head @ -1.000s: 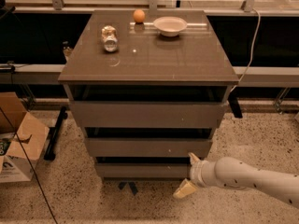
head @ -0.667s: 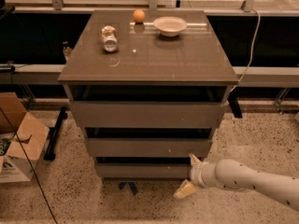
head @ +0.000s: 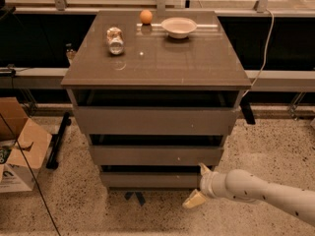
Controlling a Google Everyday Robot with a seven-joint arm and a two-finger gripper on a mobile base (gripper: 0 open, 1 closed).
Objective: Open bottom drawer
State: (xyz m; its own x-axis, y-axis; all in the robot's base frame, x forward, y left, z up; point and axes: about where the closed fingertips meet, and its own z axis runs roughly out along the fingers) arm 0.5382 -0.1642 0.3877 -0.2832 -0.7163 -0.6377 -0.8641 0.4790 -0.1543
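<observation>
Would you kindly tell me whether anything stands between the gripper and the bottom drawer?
Nothing visible does. The gripper is at the right end of the bottom drawer front, fingers open, one by its upper edge. A dark piece under the cabinet lies lower, out of the way.

Speckled terrazzo floor (head: 275, 151), open cardboard box (head: 19, 151) at left

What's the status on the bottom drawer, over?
Gripper open at right end of bottom drawer, one finger above, one below. Drawer looks closed. Nothing seen blocking its front.
</observation>
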